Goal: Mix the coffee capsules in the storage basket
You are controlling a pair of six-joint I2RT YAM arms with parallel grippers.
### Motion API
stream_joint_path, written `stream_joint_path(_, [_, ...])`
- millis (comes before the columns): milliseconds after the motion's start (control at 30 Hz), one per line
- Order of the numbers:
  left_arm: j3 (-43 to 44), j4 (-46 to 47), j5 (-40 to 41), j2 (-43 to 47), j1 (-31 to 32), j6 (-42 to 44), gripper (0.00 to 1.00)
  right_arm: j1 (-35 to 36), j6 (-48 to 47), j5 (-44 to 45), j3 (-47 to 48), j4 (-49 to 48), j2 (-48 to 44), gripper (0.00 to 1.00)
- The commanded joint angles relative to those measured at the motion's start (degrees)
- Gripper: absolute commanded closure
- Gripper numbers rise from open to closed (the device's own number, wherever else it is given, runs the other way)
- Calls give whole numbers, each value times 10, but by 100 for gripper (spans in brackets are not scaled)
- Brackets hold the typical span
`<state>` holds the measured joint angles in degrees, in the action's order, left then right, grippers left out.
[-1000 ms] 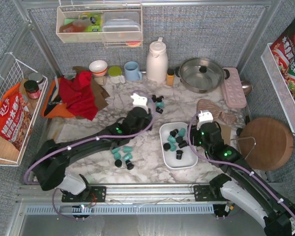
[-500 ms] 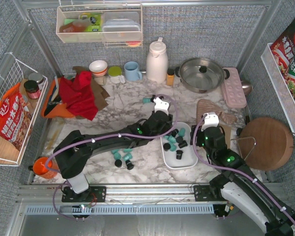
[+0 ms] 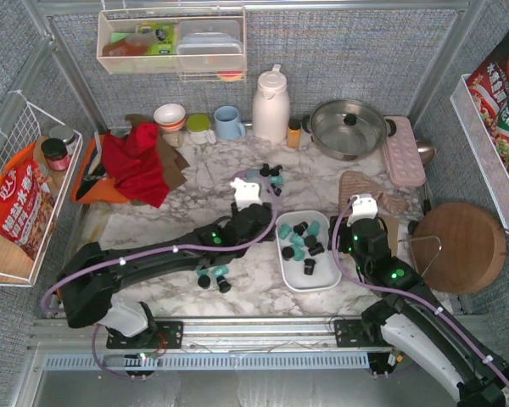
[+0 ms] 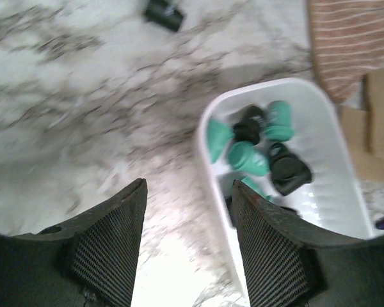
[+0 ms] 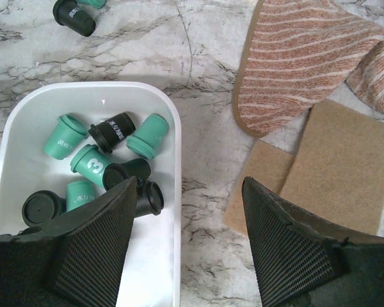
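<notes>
The white storage basket (image 3: pixel 310 286) sits on the marble between my two arms. It holds several teal and black coffee capsules (image 3: pixel 300 242), bunched at its far end. They also show in the left wrist view (image 4: pixel 248 157) and the right wrist view (image 5: pixel 89 163). More capsules lie loose to the near left (image 3: pixel 214 275) and beyond the basket (image 3: pixel 271 175). My left gripper (image 3: pixel 253 212) is open and empty, just left of the basket's far left corner (image 4: pixel 201 137). My right gripper (image 3: pixel 356 227) is open and empty, straddling the basket's right rim (image 5: pixel 178 192).
A striped cloth (image 3: pixel 369 188) and brown pads (image 5: pixel 320 166) lie right of the basket. A round wooden board (image 3: pixel 458 246) is further right. A white thermos (image 3: pixel 271 106), a steel pot (image 3: pixel 348 127), a blue mug (image 3: pixel 229 123) and a red cloth (image 3: pixel 140 165) stand at the back.
My left gripper swung right to the basket's far left corner, then drew back left. One more teal capsule now lies at the basket's far left. My right gripper has barely moved.
</notes>
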<state>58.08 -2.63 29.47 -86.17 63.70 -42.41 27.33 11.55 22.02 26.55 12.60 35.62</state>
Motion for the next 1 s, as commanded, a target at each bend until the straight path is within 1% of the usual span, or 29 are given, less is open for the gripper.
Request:
stream_joint_path(0, [-44, -115, 70, 54, 0, -96, 36, 0, 4, 1, 1, -17, -1, 29])
stream_joint_path(200, [-101, -258, 110, 151, 1, -197, 34, 0, 4, -2, -2, -19, -5, 28])
stream_joint_path(300, [-136, -274, 119, 190, 1, -214, 31, 0, 5, -7, -1, -16, -5, 27])
stream_joint_path(400, [-164, -251, 114, 199, 0, -203, 28, 0, 5, -8, 0, -17, -4, 27])
stream_joint_path(500, [-159, -259, 110, 172, 0, -204, 26, 0, 5, -9, 0, -16, -2, 26])
stream_joint_path(600, [-131, -309, 134, 125, 0, -235, 25, 0, 4, -12, 2, -14, -2, 25])
stream_joint_path(667, [-113, -324, 146, 93, 0, -231, 24, 0, 4, -11, 1, -14, -3, 25])
stream_joint_path(800, [-92, -294, 147, 44, 1, -207, 23, 0, 4, -13, 1, -14, -5, 25])
stream_joint_path(967, [-94, -259, 137, 12, -1, -193, 23, 0, 2, -15, -1, -17, -3, 25])
